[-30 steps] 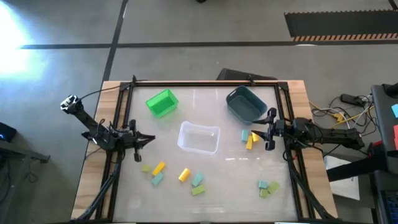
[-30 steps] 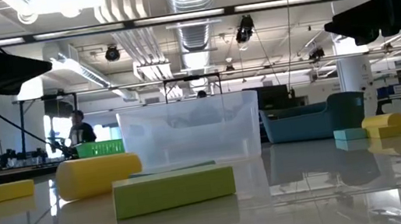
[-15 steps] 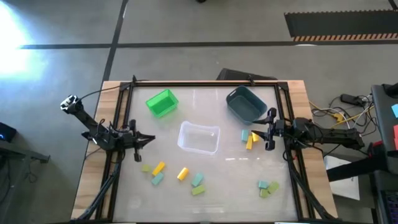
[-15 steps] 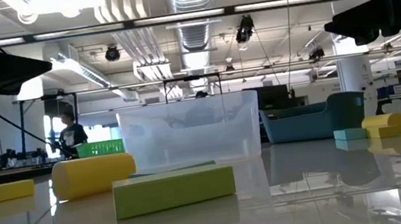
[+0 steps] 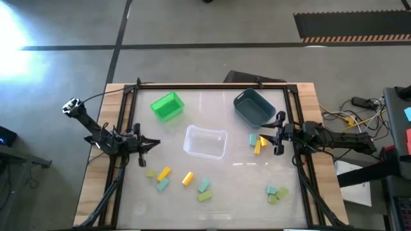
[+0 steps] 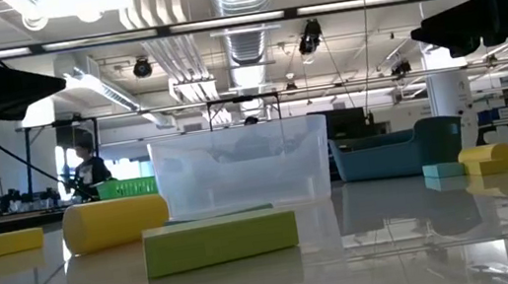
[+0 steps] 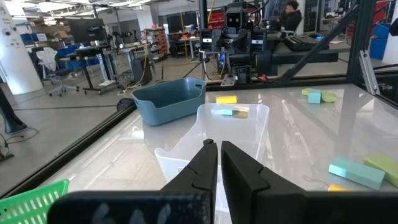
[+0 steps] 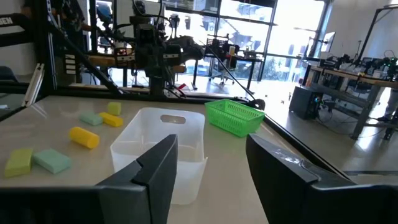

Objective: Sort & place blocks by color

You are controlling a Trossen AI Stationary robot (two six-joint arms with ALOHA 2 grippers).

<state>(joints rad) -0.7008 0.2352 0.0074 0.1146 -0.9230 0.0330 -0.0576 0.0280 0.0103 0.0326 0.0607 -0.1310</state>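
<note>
Small yellow, light green and pale teal blocks lie flat on the table. One group sits near the left, a rounded yellow block and two more sit before the clear bin, one cluster sits by the right gripper, and another lies at the near right. My left gripper hovers shut at the table's left, pointing toward the clear bin. My right gripper hovers open just right of the yellow and teal cluster. Neither touches anything.
Three bins stand on the table: a bright green bin at the far left, a clear bin in the middle and a dark blue-grey bin at the far right. A black frame edges the table. A person is in the room beyond.
The rounded yellow block in front of the clear bin has rolled slowly a little toward the table's left. Both arms have kept still.
</note>
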